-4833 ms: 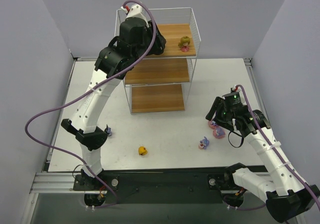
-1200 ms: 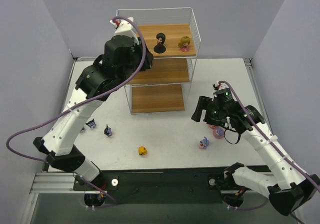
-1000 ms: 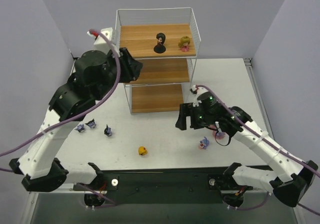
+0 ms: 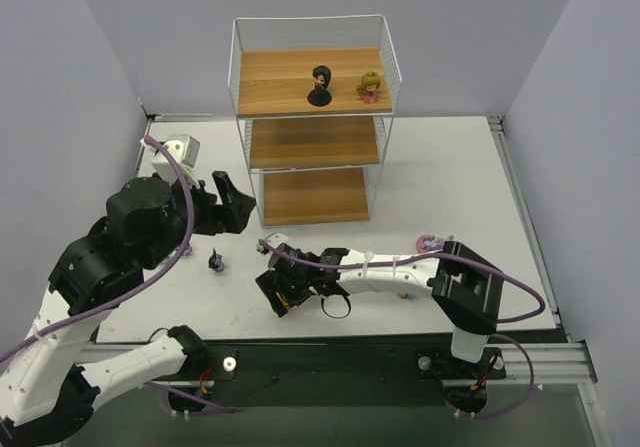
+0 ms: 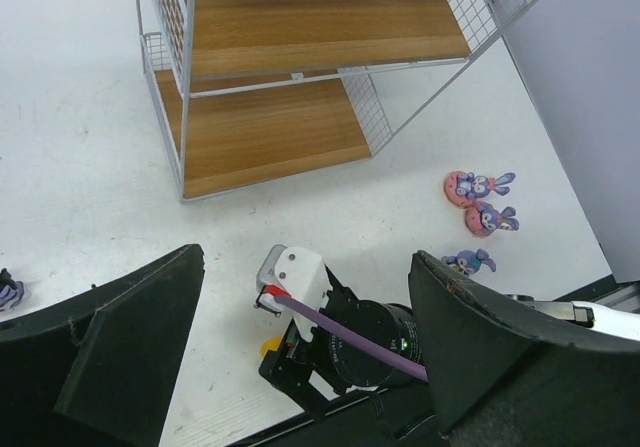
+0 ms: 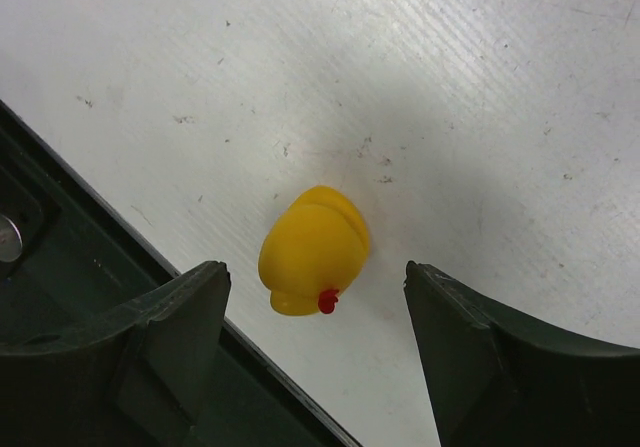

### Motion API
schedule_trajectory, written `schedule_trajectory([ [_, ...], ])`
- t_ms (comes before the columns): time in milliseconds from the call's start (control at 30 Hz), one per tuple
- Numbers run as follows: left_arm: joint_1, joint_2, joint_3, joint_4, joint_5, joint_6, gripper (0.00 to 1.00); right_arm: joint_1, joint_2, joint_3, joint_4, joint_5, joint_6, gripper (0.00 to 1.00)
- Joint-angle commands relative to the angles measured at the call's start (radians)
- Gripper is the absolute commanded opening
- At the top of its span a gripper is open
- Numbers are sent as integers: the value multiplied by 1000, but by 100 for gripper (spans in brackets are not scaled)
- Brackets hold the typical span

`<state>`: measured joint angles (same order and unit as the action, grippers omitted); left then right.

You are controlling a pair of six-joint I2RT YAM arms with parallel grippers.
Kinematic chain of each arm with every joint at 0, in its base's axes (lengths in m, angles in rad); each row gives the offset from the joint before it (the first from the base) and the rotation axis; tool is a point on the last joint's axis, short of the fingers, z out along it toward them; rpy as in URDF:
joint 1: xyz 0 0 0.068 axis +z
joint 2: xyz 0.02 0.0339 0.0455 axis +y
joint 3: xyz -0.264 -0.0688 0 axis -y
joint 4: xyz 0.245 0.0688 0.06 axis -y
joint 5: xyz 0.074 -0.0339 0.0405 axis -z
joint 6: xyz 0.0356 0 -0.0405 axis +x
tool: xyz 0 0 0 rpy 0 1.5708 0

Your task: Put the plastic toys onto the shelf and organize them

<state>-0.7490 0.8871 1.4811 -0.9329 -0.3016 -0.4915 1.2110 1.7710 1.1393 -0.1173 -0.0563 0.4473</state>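
Yellow plastic big-headed toy (image 6: 313, 250) lies on the white table (image 6: 500, 87) between the spread fingers of our right gripper (image 6: 312, 282), seemingly framed for a pinch; our left gripper (image 5: 303, 259) hangs splayed and empty.

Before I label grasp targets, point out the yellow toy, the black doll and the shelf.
yellow toy (image 6: 313, 250), right wrist view, middle of its body.
black doll (image 4: 320, 85), top external view, its middle.
shelf (image 4: 280, 72), top external view, bare top board.
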Motion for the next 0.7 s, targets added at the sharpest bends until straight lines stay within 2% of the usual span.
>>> schedule_trajectory([
  [0, 11, 6, 16, 3, 16, 16, 94, 2, 21, 48, 22, 53, -7, 71],
  [200, 20, 39, 88, -12, 76, 13, 94, 2, 34, 40, 36, 53, -5, 61],
  [467, 31, 64, 125, -27, 105, 10, 94, 4, 57, 31, 44, 41, 8, 55],
  [567, 36, 65, 125, -21, 107, 1, 94, 4, 56, 36, 47, 26, 11, 37],
  [600, 37, 65, 127, -18, 108, -1, 94, 2, 54, 36, 47, 23, 13, 22],
  [667, 39, 62, 128, -17, 101, -5, 94, 5, 33, 45, 38, 30, 14, 9],
])
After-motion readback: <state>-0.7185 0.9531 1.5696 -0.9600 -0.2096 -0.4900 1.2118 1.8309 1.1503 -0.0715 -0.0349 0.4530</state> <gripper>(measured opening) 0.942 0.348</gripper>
